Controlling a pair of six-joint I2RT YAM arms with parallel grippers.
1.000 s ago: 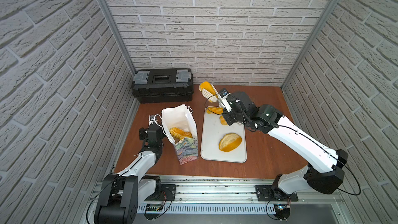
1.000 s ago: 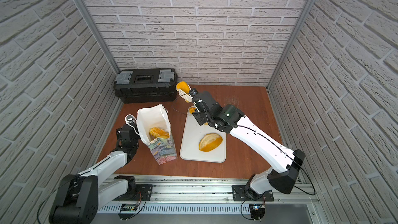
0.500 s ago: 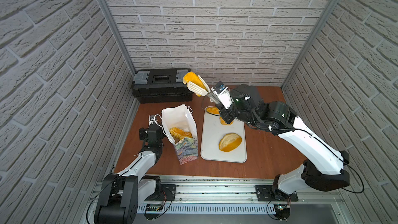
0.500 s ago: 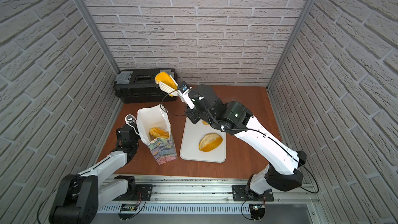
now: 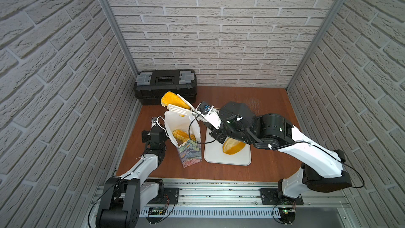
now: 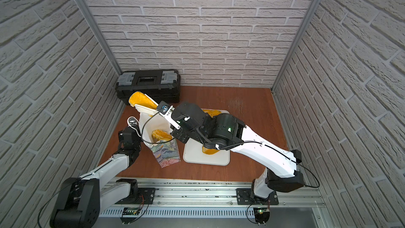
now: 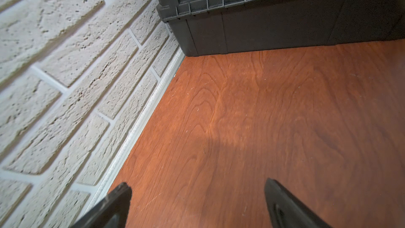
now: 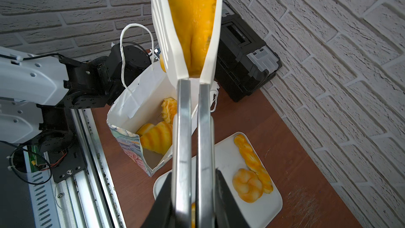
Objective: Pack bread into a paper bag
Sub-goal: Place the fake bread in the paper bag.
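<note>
our right gripper (image 8: 194, 177) is clamped on the metal arms of the tongs (image 5: 178, 109), whose white blades pinch a long yellow bread piece (image 5: 170, 100) in the air over the far rim of the paper bag (image 5: 190, 155), close in front of the black toolbox (image 5: 166, 82). we see more bread (image 5: 180, 134) inside the bag. our left gripper (image 7: 197, 186) sits by the bag's wall-side edge, fingers apart over the wooden table (image 7: 263, 110). the white tray (image 5: 228, 161), just beside the bag, carries a loaf (image 5: 232, 148); open wood lies to its right.
</note>
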